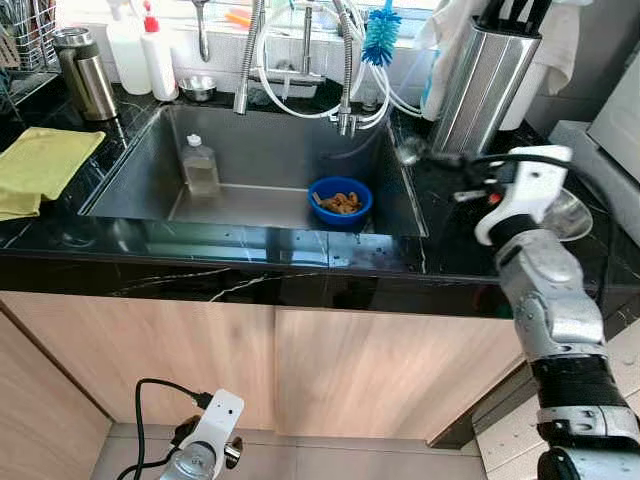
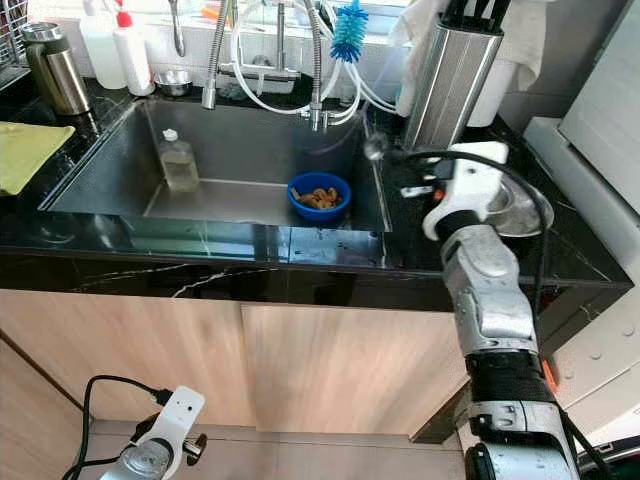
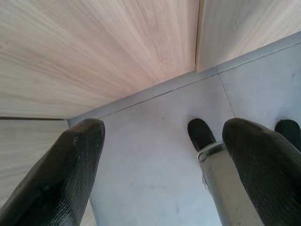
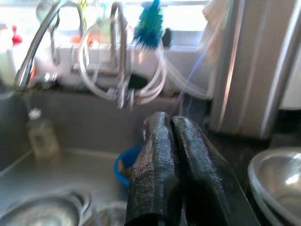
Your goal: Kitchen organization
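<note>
A blue bowl (image 1: 340,203) holding brown scraps sits in the steel sink (image 1: 140,170), toward its right end. A clear plastic bottle (image 1: 200,165) stands in the sink's left half. My right gripper (image 1: 432,157) hovers over the black counter at the sink's right rear corner, pointing left, fingers (image 4: 188,160) pressed shut on the handle of a metal spoon. The spoon's shiny round end is just past the tips. A steel bowl (image 1: 572,215) rests on the counter beside my right wrist. My left gripper (image 3: 164,129) hangs low by the floor, open.
A yellow cloth (image 1: 40,165) lies on the counter at left. Along the back stand a steel flask (image 1: 85,75), two white bottles (image 1: 130,50), a small steel dish (image 1: 198,88), the tap (image 1: 345,70) with hoses, a blue brush (image 1: 381,35) and a steel knife holder (image 1: 485,75). Wooden cabinet doors (image 1: 250,365) lie below.
</note>
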{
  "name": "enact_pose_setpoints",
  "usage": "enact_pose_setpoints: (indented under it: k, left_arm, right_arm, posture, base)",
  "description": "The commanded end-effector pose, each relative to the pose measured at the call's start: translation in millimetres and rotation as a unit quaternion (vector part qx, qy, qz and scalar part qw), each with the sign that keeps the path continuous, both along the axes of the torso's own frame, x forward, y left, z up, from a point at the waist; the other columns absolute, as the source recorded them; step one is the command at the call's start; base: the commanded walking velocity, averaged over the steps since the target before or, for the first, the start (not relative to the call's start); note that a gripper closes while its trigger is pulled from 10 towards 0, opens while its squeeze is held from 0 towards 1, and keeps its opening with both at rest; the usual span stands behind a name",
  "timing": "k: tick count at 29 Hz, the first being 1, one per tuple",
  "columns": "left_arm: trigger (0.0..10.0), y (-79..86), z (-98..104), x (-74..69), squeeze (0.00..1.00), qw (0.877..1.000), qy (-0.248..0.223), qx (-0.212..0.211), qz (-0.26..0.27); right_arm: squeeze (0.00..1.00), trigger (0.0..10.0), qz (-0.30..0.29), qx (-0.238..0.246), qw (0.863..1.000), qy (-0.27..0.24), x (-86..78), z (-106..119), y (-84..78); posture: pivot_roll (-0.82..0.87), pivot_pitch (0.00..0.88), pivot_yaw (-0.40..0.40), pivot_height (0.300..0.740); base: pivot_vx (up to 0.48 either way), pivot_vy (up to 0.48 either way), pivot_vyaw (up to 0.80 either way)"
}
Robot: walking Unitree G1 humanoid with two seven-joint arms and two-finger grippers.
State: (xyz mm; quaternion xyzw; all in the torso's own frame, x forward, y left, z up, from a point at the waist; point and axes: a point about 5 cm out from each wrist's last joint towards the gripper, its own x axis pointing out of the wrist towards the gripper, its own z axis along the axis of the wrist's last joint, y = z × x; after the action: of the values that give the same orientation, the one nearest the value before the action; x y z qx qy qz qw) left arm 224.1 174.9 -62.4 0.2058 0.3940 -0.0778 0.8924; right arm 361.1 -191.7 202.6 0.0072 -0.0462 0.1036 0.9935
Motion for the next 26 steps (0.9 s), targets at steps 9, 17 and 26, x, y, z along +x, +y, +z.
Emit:
enact_pose_setpoints:
  k: [9, 17, 26]
  left_arm:
    - [10.0, -2.3, 0, 0.5, 0.00, 1.000, 0.001, 0.005, -0.005]
    - [10.0, -1.8, 0, 1.1, 0.00, 1.000, 0.000, 0.005, -0.004]
    - [10.0, -1.7, 1, 1.5, 0.00, 1.000, 0.000, 0.005, -0.005]
  right_arm:
    - [0.00, 10.0, 0.031, 0.021, 0.995, 0.092, 14.5, -30, -6.7]
    - [0.00, 10.0, 0.059, 0.022, 0.992, 0.105, 17.9, -35, -3.8]
    - [0.50, 10.0, 0.059, 0.031, 0.992, 0.103, 19.9, -36, -5.4]
  posture:
    - [0.15, 0.026, -0.129, 0.740]
    - [0.15, 0.033, -0.129, 0.740]
    - [0.15, 0.037, -0.126, 0.740]
  base:
    - [0.000, 0.000, 0.00]
    - [0.000, 0.000, 0.00]
    - [0.000, 0.000, 0.00]
